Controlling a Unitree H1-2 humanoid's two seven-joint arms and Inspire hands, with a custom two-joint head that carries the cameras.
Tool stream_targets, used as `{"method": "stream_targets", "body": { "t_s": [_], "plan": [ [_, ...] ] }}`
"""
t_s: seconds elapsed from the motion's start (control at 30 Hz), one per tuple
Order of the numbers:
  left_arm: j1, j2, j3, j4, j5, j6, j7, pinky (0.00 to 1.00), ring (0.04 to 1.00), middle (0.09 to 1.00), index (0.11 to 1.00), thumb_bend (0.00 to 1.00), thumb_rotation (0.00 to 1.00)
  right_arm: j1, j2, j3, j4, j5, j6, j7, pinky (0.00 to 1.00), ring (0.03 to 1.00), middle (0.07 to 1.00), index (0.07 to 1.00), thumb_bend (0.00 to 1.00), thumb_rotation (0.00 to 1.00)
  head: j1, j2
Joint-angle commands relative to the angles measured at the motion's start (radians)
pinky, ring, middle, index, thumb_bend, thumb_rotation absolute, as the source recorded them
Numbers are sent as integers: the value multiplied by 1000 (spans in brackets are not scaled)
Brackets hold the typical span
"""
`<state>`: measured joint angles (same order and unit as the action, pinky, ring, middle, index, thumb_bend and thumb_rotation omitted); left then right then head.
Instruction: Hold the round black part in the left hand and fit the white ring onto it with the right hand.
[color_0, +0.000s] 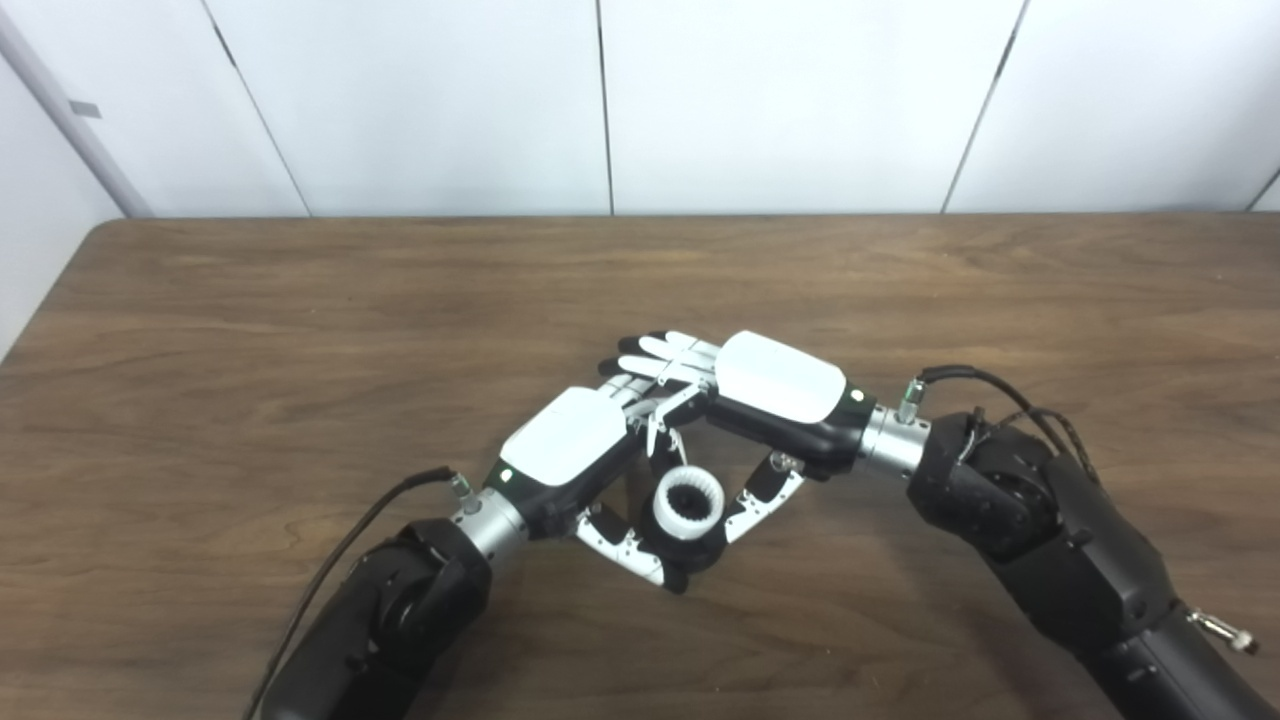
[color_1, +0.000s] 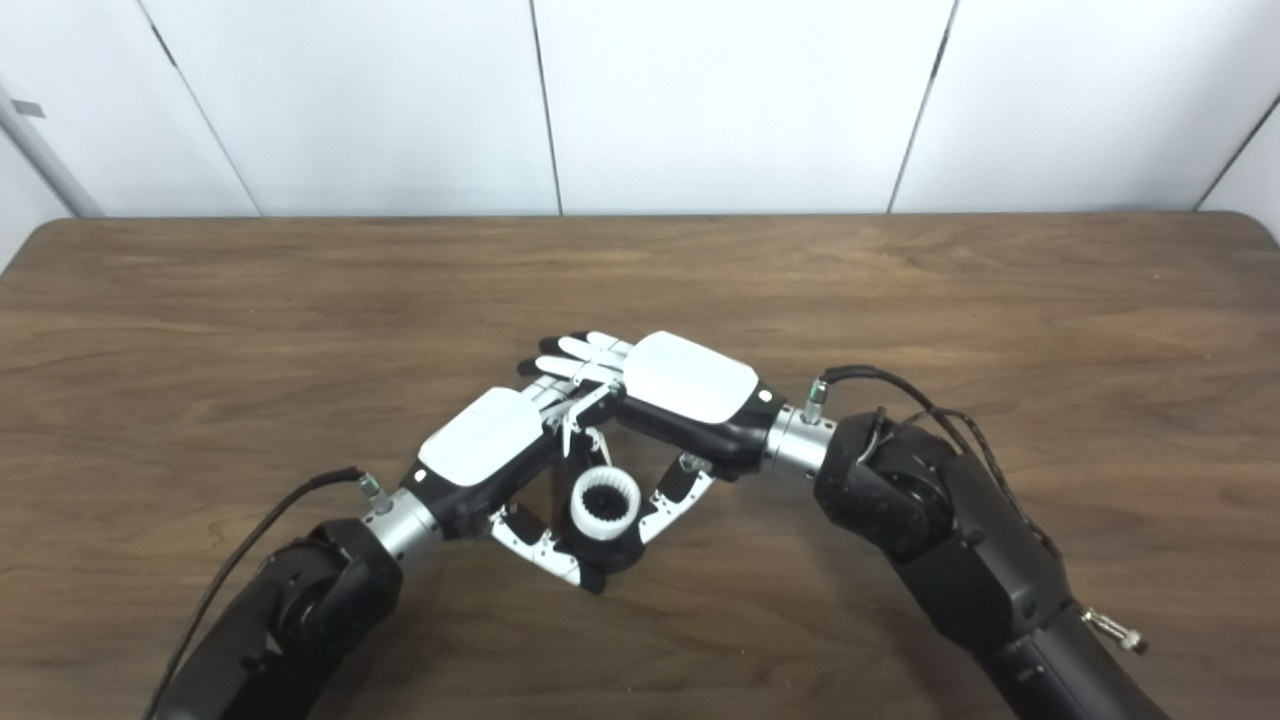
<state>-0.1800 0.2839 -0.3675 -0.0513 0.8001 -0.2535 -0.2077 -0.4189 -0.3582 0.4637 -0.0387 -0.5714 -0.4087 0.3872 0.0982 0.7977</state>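
White ring (color_0: 687, 502) sits on the round black part (color_0: 700, 548), between both thumbs above the table (color_0: 250, 330). Left hand (color_0: 570, 445) is curled around the part. Right hand (color_0: 775, 385): fingers extended over the left, thumb at the ring; grip unclear. Watch for cocking if you press off-centre.

A: Your left hand (color_0: 566, 440) and right hand (color_0: 778, 378): what finish?
B: You'll note white back shells, black-and-white fingers (color_0: 668, 346), silver wrist collars (color_0: 890, 440), bulky black forearms (color_0: 1060, 540), and a black cable (color_0: 985, 385) plugged in at each wrist.
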Motion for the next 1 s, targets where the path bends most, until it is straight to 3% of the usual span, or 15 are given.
{"method": "stream_targets", "body": {
  "t_s": [0.0, 0.17, 0.2, 0.23, 0.3, 0.97],
  "plan": [
    [-32, -32, -18, -5, 17, 1, 23, 1000, 1000, 880, 481, 524, 55, 11, -7, 33, -12, -66, 20, 46, 1000, 1000, 974, 485, 525, 142, -3, 1],
    [-43, -49, -37, 27, 47, 5, 51, 1000, 1000, 869, 479, 523, 51, 16, -27, 40, -64, -46, 86, 104, 1000, 1000, 978, 491, 523, 153, 5, -11],
    [-44, -53, -42, 32, 56, 10, 56, 1000, 1000, 870, 479, 523, 51, 17, -30, 39, -72, -39, 98, 114, 1000, 1000, 974, 533, 757, 213, 11, -13],
    [-45, -58, -47, 34, 63, 16, 58, 1000, 1000, 871, 479, 523, 51, 17, -34, 38, -78, -32, 105, 121, 1000, 1000, 973, 557, 876, 246, 19, -15],
    [-48, -64, -54, 36, 68, 26, 54, 1000, 1000, 877, 479, 523, 50, 18, -40, 35, -84, -23, 113, 128, 1000, 1000, 971, 579, 976, 273, 28, -16],
    [-61, -92, -91, 108, 121, 57, 177, 1000, 1000, 873, 471, 526, 59, 18, -42, 18, -101, 4, 137, 145, 1000, 1000, 981, 624, 1000, 274, 57, -29]
  ]
}}
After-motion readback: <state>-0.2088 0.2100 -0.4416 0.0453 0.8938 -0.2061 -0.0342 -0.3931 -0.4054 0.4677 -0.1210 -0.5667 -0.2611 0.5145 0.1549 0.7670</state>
